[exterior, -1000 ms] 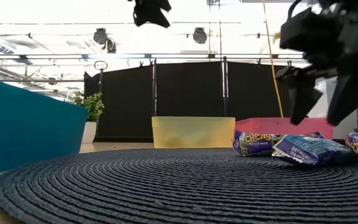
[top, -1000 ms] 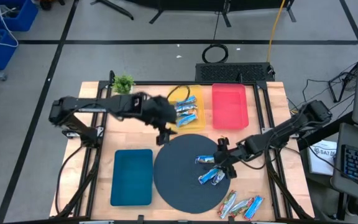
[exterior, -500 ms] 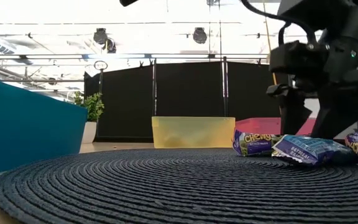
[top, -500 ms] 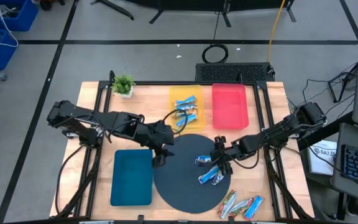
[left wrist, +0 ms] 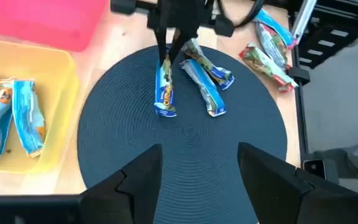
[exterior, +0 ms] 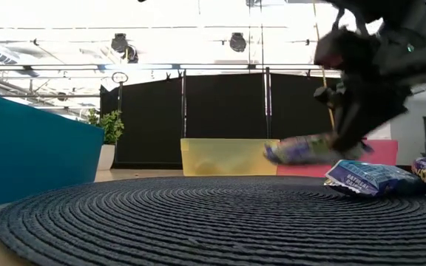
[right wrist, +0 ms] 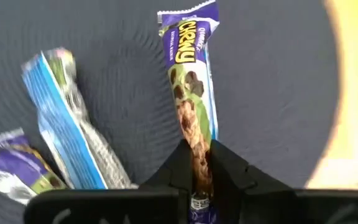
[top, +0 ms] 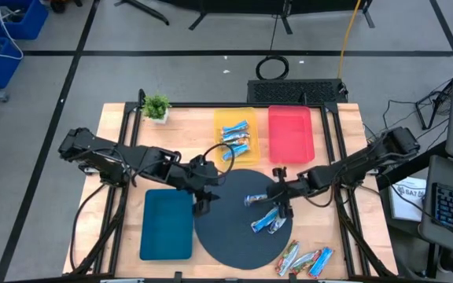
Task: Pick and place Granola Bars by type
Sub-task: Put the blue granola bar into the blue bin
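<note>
My right gripper (top: 276, 194) is over the round dark mat (top: 226, 236), shut on a purple granola bar (right wrist: 190, 81) that shows lifted in the low view (exterior: 302, 150). Two more bars (top: 267, 222) lie flat on the mat beside it, a blue one (right wrist: 61, 118) and a purple one (right wrist: 8, 168). My left gripper (left wrist: 197, 171) hangs open and empty at the mat's left rim (top: 203, 203), looking across at the held bar (left wrist: 165, 93). Several bars (top: 236, 138) lie in the yellow tray (top: 220, 119). My right gripper pinches the purple bar's right end (right wrist: 199, 167) between its two fingers. The fingers slant down from the table's right side and lie along the bar, which sticks out past the fingertips. The bar hangs nearly level, clear of the mat (exterior: 198, 222).
A red tray (top: 291, 134) sits at the back right and a teal tray (top: 167, 224) at the front left. A few bars (top: 303, 258) lie on the bare wood at the front right. A small plant (top: 156, 106) stands at the back left.
My right gripper has come down on the purple bar, shut on its end and lifted it off the mat. My left gripper has moved from beside the yellow tray toward the table's near edge, stopping at the mat's left rim, still open.
</note>
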